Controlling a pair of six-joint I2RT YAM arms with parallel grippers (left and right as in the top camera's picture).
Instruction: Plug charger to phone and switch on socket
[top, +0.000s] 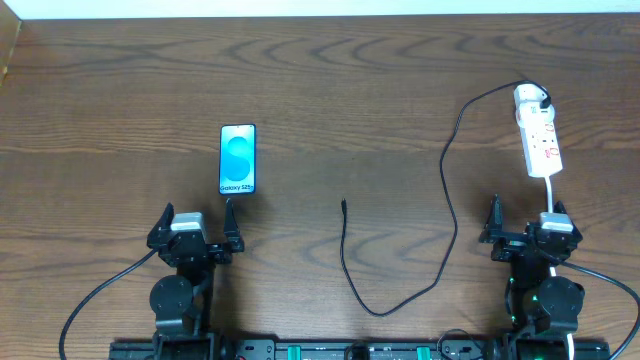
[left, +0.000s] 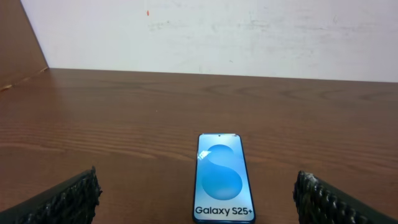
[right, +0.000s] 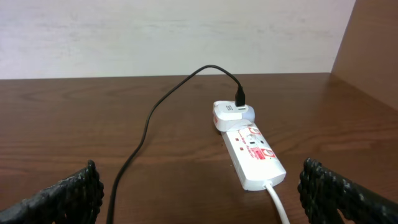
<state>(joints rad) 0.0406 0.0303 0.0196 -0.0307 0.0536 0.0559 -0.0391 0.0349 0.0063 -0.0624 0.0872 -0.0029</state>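
Observation:
The phone (top: 238, 159) lies flat at the left with its blue "Galaxy S25+" screen up; it also shows in the left wrist view (left: 221, 179). My left gripper (top: 196, 232) is open and empty just in front of it. The socket (top: 539, 140), a white power strip with red markings, lies at the right with a white plug (top: 530, 98) at its far end. The charger (top: 448, 210), a thin black cable, runs from that plug down and round to a loose tip (top: 343, 203) mid-table. My right gripper (top: 525, 228) is open and empty near the socket (right: 255, 155).
The socket's white cord (right: 277, 202) runs back towards my right gripper. The charger cable (right: 140, 143) passes left of the socket in the right wrist view. A white wall stands behind the wooden table (top: 120, 90).

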